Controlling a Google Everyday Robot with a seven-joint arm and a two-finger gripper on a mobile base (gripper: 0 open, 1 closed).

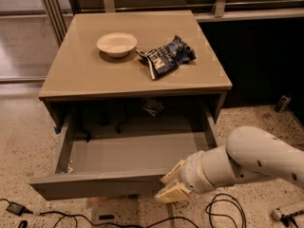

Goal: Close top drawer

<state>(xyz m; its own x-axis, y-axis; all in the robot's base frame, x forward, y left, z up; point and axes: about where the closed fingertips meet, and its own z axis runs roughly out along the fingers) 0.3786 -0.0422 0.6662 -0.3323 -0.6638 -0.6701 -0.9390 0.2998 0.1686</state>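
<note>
The top drawer [95, 186] of a grey-brown cabinet is pulled far out toward me, showing its shallow grey interior [133, 151], which holds a few small dark and pale things toward the back and a small speck at its front left corner. My gripper [172, 183], with cream-coloured fingers [173, 192], is at the right end of the drawer's flat front, touching or nearly touching its face. The white arm [251, 163] reaches in from the lower right.
On the cabinet top [85, 75] sit a cream bowl [117, 43] and a crumpled dark blue snack bag [166, 57]. Black cables [223, 213] lie on the speckled floor below the drawer. A dark wall stands at the right.
</note>
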